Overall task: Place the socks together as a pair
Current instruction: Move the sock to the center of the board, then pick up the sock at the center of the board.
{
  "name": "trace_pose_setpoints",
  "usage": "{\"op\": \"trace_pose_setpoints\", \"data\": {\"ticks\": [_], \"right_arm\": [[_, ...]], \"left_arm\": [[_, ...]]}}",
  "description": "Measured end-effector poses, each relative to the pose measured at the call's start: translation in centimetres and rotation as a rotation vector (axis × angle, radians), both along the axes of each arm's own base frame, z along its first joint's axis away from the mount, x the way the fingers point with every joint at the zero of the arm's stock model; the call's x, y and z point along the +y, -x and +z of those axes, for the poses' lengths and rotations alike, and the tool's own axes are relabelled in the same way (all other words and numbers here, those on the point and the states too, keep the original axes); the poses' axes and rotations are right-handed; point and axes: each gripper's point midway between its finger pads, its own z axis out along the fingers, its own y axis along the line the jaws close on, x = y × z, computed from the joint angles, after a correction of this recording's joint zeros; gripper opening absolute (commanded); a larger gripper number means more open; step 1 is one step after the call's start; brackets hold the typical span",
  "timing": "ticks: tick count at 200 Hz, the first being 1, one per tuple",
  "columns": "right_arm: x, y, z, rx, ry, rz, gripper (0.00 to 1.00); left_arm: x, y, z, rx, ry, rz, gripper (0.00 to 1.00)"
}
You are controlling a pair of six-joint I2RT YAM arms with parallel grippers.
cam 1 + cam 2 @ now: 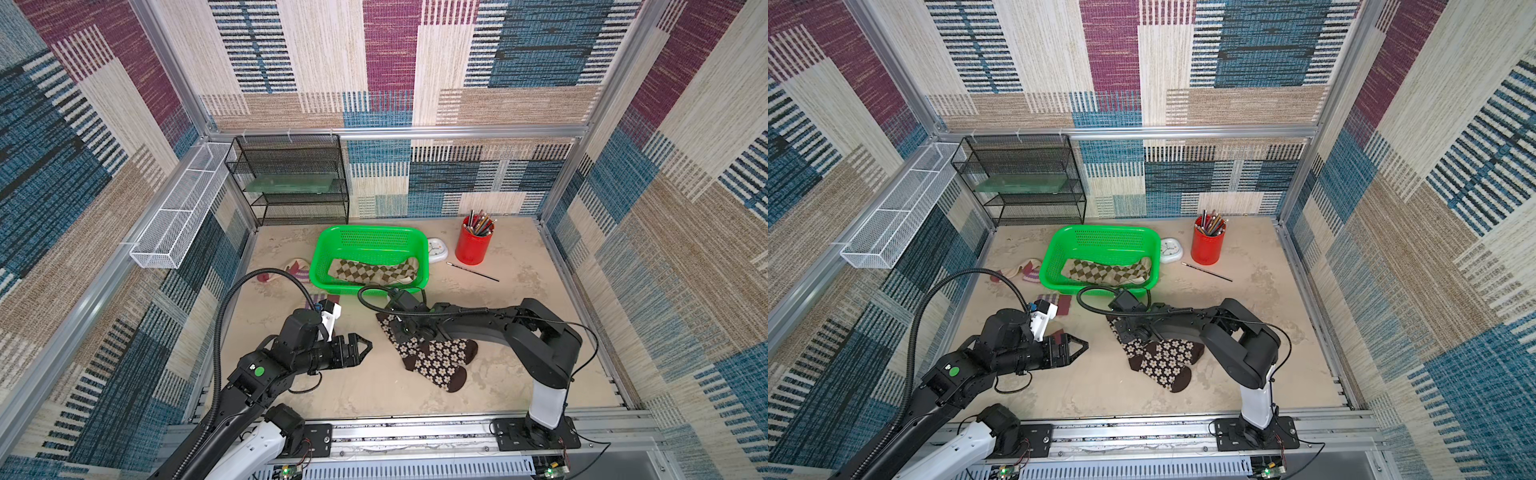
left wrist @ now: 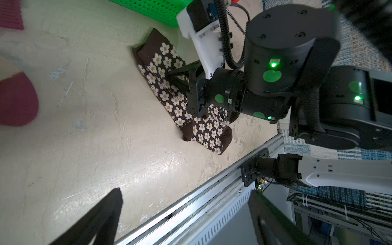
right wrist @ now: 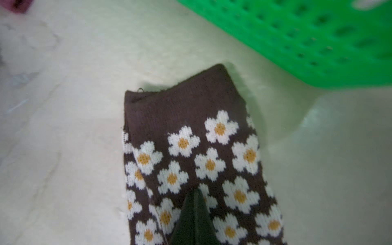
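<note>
Daisy socks [image 1: 432, 357] [image 1: 1163, 357] [image 2: 169, 99] [image 3: 191, 148]: two dark brown socks, one lying partly over the other on the worktop [image 1: 374, 395], just in front of the basket [image 1: 332, 245]. Their cuffs point to the basket and their toes, spread apart, point to the front rail.
Right jaws: closed tip to tip on the leg of the upper daisy sock, below its plain cuff. The knit puckers at the tips.
Left jaws: spread wide and holding nothing, above bare worktop to the left of the daisy socks and apart from them.
Argyle sock [image 1: 374, 272] [image 1: 1108, 272]: lies flat inside the green basket.
Striped socks [image 1: 297, 268] [image 1: 1025, 270]: crumpled on the worktop at the basket's left side. More striped and maroon knit [image 1: 1054, 303] shows beside the left arm [image 1: 291, 353].
Back right: a red cup [image 1: 473, 245] of pencils, a white clock [image 1: 437, 249] touching the basket, and a loose pencil [image 1: 472, 271].
</note>
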Motion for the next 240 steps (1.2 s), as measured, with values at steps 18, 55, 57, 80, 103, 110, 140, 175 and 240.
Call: {"op": "trace_pose_setpoints", "data": {"ticks": [18, 55, 57, 80, 103, 110, 140, 175, 240], "right_arm": [[3.0, 1.8, 0.1, -0.001, -0.025, 0.11, 0.0], [8.9, 7.7, 0.0, 0.029, -0.057, 0.408, 0.01], [9.1, 7.9, 0.0, 0.03, -0.057, 0.421, 0.01], [8.8, 8.5, 0.4, 0.064, -0.07, 0.459, 0.14], [6.3, 7.3, 3.3, 0.074, -0.117, 0.401, 0.39], [6.0, 7.2, 4.9, 0.073, -0.165, 0.398, 0.46], [3.6, 7.3, 10.2, 0.06, -0.296, 0.32, 0.58], [-2.4, 7.9, 10.1, 0.137, -0.336, 0.15, 0.56], [-16.1, 5.7, 5.4, 0.16, -0.318, -0.33, 0.54]], "left_arm": [[0.7, 0.2, 0.2, -0.019, -0.007, 0.021, 0.93], [3.1, 0.7, 0.5, -0.066, -0.05, 0.104, 0.92], [3.2, 0.8, 0.5, -0.067, -0.051, 0.109, 0.92], [4.1, 0.9, 0.6, -0.073, -0.056, 0.155, 0.92], [3.8, 0.9, 0.5, -0.065, -0.05, 0.144, 0.91], [3.6, 0.8, 0.4, -0.062, -0.047, 0.139, 0.91], [3.3, 0.3, -0.9, -0.026, -0.07, 0.142, 0.92], [2.2, -0.6, -3.3, 0.066, -0.117, 0.12, 0.9], [1.6, -3.2, -8.3, 0.256, -0.301, 0.09, 0.68]]}}
